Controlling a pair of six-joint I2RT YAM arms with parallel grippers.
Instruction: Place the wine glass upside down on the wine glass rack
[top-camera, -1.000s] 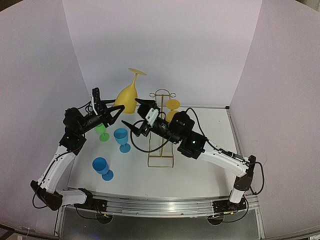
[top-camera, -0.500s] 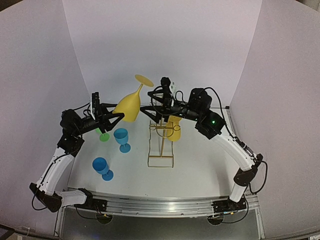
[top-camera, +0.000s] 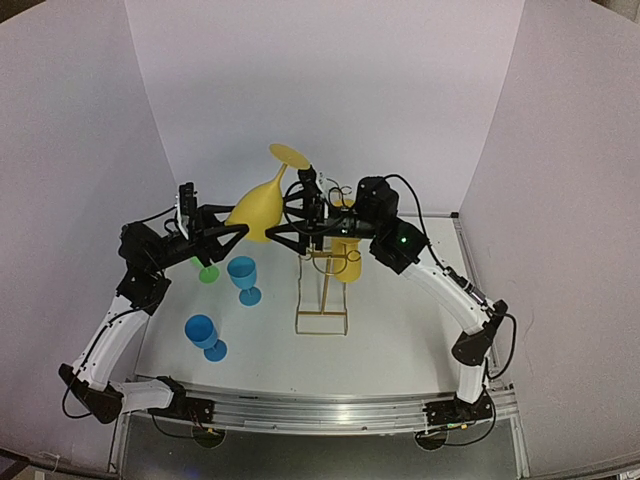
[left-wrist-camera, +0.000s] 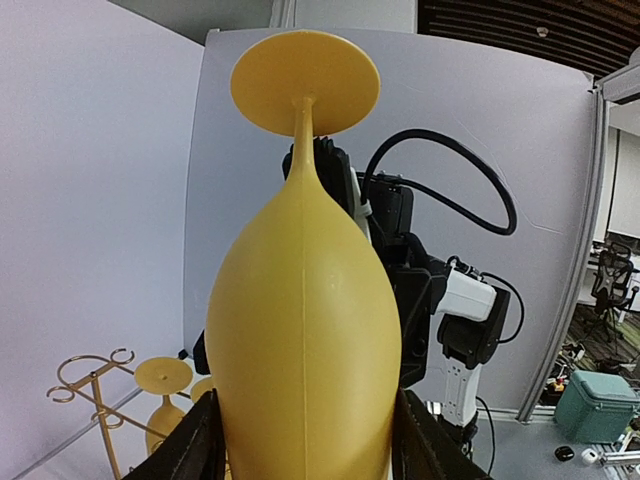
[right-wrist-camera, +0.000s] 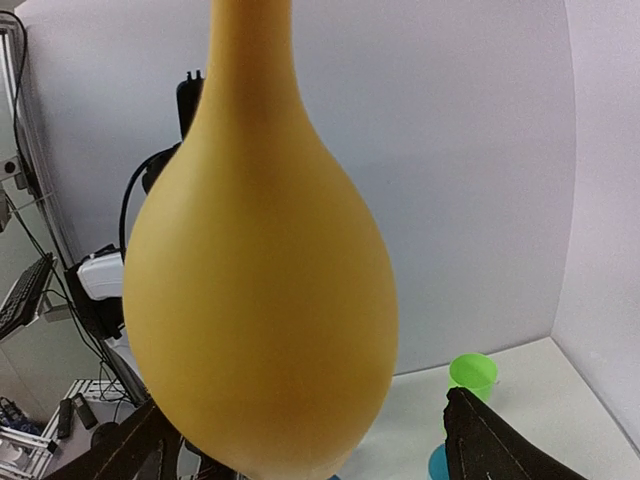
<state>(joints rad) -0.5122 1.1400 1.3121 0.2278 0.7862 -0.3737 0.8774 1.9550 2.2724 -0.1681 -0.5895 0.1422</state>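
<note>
The left pincer (top-camera: 232, 225) is gripping the wine glass (top-camera: 258, 205) by its bowl, jaws half spread against its sides. It is holding the glass in the air over the far edge of the surface (top-camera: 400, 340), left of the middle, foot up and tilted. The right pincer (top-camera: 285, 222) is gaping wide, its jaws flanking the bowl without gripping it. The glass is already inverted. Hanging it on the wine glass rack (top-camera: 322, 300), mid-surface, is not yet done. The glass is showing opaque yellow, with a long tapering bowl, thin stem and round foot.
</note>
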